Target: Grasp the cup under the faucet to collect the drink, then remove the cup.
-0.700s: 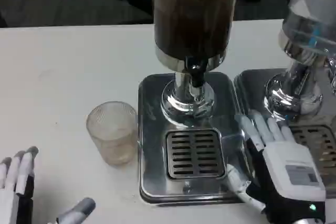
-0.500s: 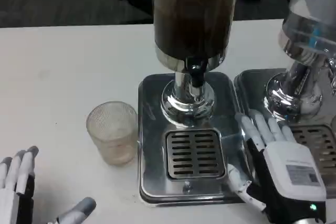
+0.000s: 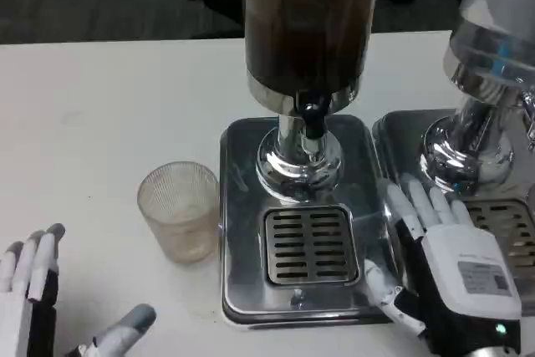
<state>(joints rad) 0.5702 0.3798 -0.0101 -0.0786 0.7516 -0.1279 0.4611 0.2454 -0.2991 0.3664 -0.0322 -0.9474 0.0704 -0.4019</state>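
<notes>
1. Nearest us, left hand (image 3: 33, 307) sits low and well left of the drip tray (image 3: 242, 232), fingers spread and pointing up, thumb out toward the tray. It holds nothing.
2. Right hand (image 3: 443, 265) lies along the drip tray's right edge, white back up, fingers extended and apart toward the dispenser column. Nothing in it either. The thumb hangs near the tray's front right corner.
3. Cup (image 3: 178, 211) stands upright on the table (image 3: 100, 114), just beside the drip tray's left edge, apart from both hands. We judge it empty or near empty; the ribbed wall blurs the view.
4. Grate (image 3: 309, 244) sits in the tray's front half, bare. Faucet (image 3: 313, 119) hangs above the tray's rear, below the dark drink tank (image 3: 305, 14).
5. A 2nd dispenser (image 3: 493, 64) stands right of the tray, close behind the right hand.
6. Risk: the cup is not under the faucet, so opening it now would pour onto the grate.
7. Risk: a sideways nudge from the left hand could tip the light cup or catch it on the tray's raised lip.
8. Risk: the right hand, lifting, could knock either dispenser base.
</notes>
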